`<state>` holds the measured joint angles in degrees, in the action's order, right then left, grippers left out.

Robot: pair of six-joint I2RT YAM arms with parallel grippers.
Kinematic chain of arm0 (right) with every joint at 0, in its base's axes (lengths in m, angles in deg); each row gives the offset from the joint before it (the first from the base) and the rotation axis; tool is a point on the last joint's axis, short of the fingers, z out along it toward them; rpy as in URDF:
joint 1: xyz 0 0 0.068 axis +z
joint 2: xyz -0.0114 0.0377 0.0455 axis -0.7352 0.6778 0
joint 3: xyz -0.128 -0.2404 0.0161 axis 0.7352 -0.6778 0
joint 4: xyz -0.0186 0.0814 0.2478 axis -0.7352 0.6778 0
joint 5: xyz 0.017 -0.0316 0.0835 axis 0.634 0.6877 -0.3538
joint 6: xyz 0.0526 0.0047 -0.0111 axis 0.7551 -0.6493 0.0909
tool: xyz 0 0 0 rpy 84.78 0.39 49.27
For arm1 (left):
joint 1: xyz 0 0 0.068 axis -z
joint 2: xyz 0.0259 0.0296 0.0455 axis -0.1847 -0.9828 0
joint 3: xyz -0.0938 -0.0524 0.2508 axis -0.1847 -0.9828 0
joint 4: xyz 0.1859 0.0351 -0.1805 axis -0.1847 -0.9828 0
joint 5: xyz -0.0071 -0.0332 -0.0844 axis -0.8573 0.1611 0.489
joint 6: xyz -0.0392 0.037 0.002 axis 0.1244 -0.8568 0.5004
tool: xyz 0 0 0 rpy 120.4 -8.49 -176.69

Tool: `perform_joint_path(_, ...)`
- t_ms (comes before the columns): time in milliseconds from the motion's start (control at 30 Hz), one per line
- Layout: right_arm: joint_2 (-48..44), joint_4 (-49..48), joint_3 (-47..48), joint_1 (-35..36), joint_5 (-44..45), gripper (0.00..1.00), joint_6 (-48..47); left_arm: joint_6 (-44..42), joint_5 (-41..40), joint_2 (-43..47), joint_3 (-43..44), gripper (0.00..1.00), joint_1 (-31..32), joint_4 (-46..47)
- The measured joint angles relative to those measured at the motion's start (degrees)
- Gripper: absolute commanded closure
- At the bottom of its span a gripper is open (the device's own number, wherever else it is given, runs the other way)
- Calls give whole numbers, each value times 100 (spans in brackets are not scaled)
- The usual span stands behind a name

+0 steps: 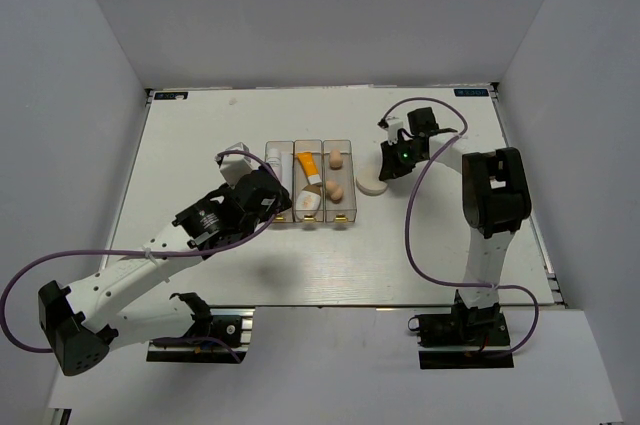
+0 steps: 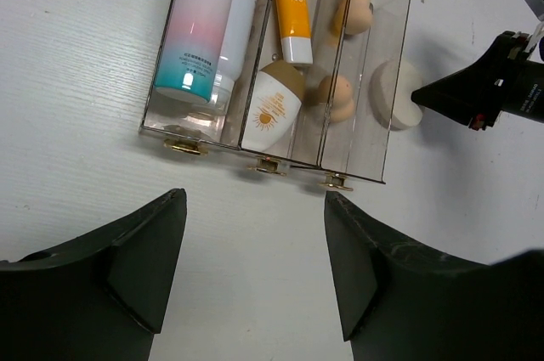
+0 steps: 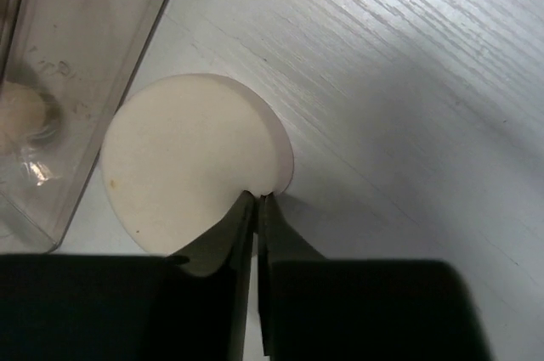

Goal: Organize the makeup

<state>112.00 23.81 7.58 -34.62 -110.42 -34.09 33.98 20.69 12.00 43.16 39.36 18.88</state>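
Three clear bins (image 1: 309, 220) stand side by side. The left bin holds the white bottle with pink band and blue-green base (image 2: 194, 30) and the white tube (image 2: 240, 13). The middle bin holds the orange tube (image 2: 293, 4) and the white oval compact (image 2: 274, 110). The right bin holds two tan sponges (image 2: 353, 8) (image 2: 336, 98). The cream round puff (image 3: 187, 157) lies just right of the bins (image 1: 372, 185). My right gripper (image 3: 257, 198) is shut on the puff's near edge (image 1: 386, 175). My left gripper (image 2: 255, 200) is open and empty, over the table in front of the bins (image 1: 272, 203).
The right bin's clear wall (image 3: 76, 81) stands close to the left of the puff. The right gripper (image 2: 476, 93) shows as a black shape at the right of the left wrist view. Grey walls enclose the white table (image 1: 200, 145) on three sides.
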Motion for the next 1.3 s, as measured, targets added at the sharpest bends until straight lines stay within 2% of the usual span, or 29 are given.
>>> perform_joint_path(300, -122, 111, 35, -149, -289, 100, -101, 4, -7, 22, 7, 24, 0, -68)
perform_joint_path(733, -1532, 111, 529, 31, -413, 100, -376, 2, -17, 39, 7, 24, 0, -61)
perform_joint_path(1067, -1318, 319, 763, 811, -7, 100, -505, 2, -17, 33, 7, 24, 0, -59)
perform_joint_path(1300, -1001, 448, 935, 1224, 592, 100, -645, 2, -22, 57, 7, 24, 0, -61)
